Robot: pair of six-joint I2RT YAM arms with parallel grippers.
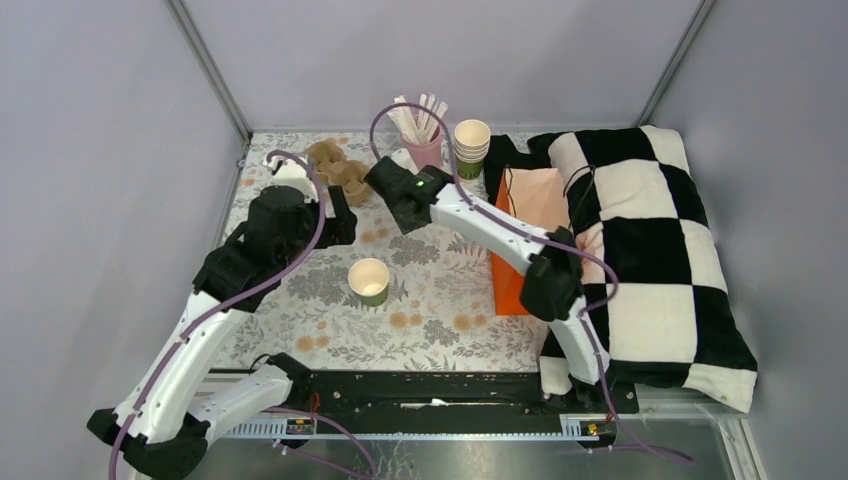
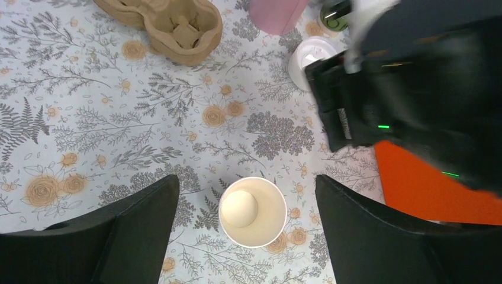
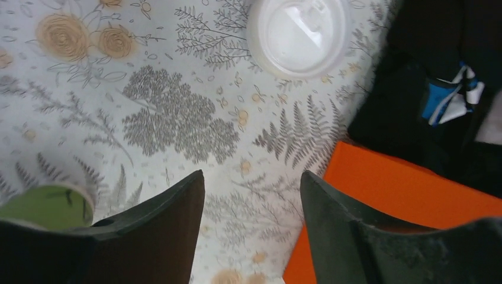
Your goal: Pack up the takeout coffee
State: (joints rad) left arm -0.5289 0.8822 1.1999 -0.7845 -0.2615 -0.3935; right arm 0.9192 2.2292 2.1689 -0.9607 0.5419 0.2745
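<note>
1. Standing upright on the floral tablecloth point(image 1: 440, 310), near the middle of the table and toward its near side, is the green-sided paper cup point(image 1: 369, 280). Its mouth is up, its cream inside is exposed, and there is no cover on it.
2. The left gripper point(image 2: 247, 183) is raised above the cloth, just beyond the cup and a little to its left in the top view. Its jaws are spread wide. In its own wrist view the cup sits in the gap with cloth showing on both sides, and neither finger touches it. It holds nothing.
3. The right gripper point(image 3: 251, 183) is farther back, past the middle of the table. Its jaws are parted with only bare cloth between them, and nothing is gripped.
4. The white plastic lid point(image 3: 299, 32) lies flat on the cloth beyond the right gripper's fingertips, clear of them and well apart from the cup. In the left wrist view that gripper hides part of it. In the top view the arm covers it.
5. An orange bag point(image 1: 525, 230) sits to the right of the cup, against a black-and-white checked cushion point(image 1: 650, 250) that runs along the table's right side.
6. Along the far edge, left to right, are a cardboard cup carrier point(image 1: 338, 165), a pink cup of white sticks point(image 1: 425, 145) and a stack of cups point(image 1: 471, 145).
</note>
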